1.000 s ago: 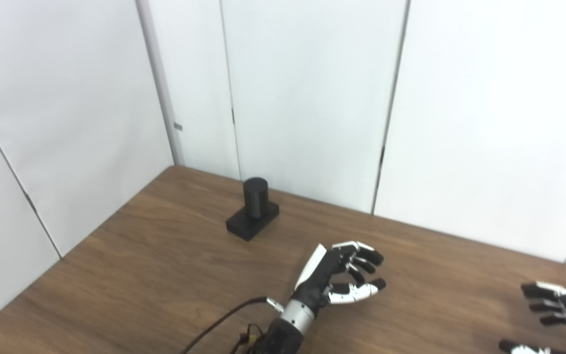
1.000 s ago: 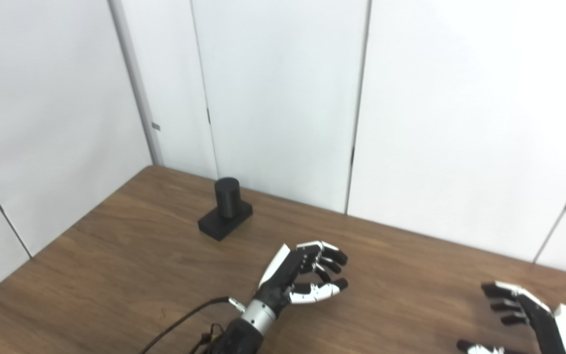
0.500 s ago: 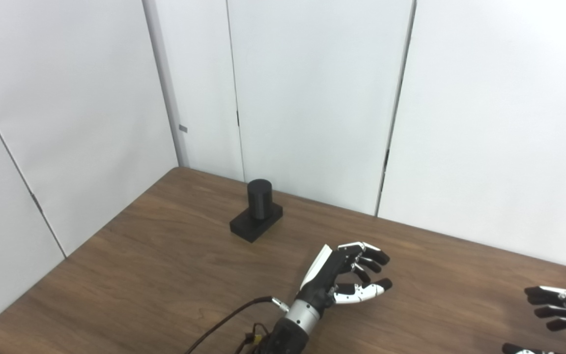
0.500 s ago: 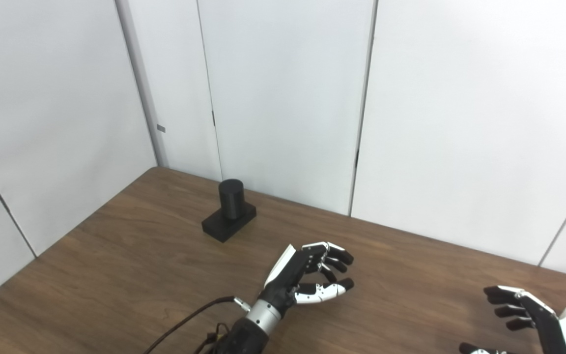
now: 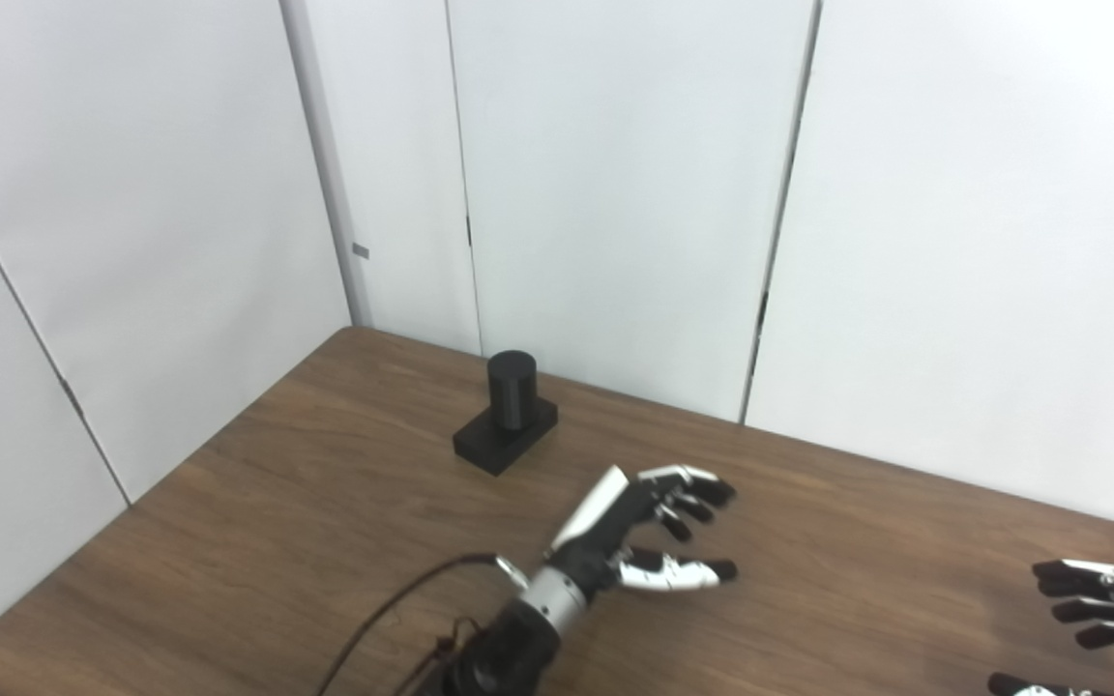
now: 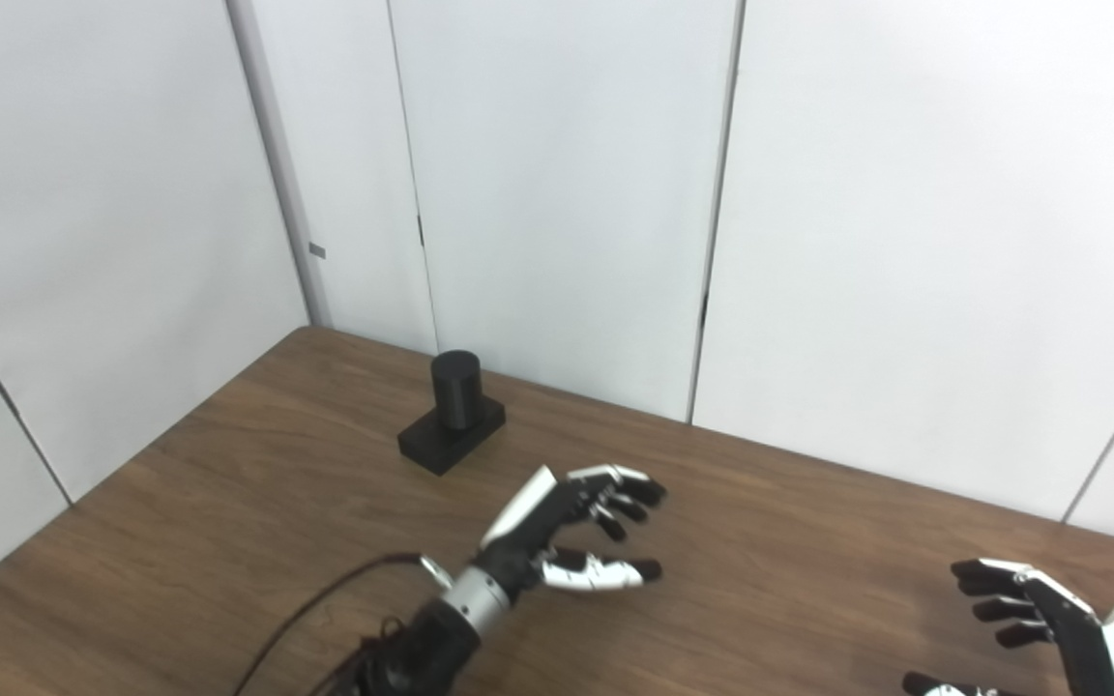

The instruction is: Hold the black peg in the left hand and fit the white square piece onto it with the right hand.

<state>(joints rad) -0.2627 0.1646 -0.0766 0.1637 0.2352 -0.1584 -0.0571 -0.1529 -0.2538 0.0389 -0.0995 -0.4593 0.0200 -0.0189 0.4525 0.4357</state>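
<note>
The black peg, a short cylinder on a square black base, stands upright near the back left of the wooden table. My left hand hovers over the table's middle, right of and nearer than the peg, open with fingers spread and nothing in it. At the bottom right corner my right hand is partly cut off by the frame, open, fingers apart and holding nothing. The white square piece shows only in part, at the right eye view's bottom right edge.
White wall panels rise just behind the table's back edge and along its left side. A dark cable runs from the left wrist toward the front edge.
The left hand has shifted left and a little farther toward the peg, its fingers spreading wider. The right hand has barely moved in the last half second. The camera shifted slightly early on.
</note>
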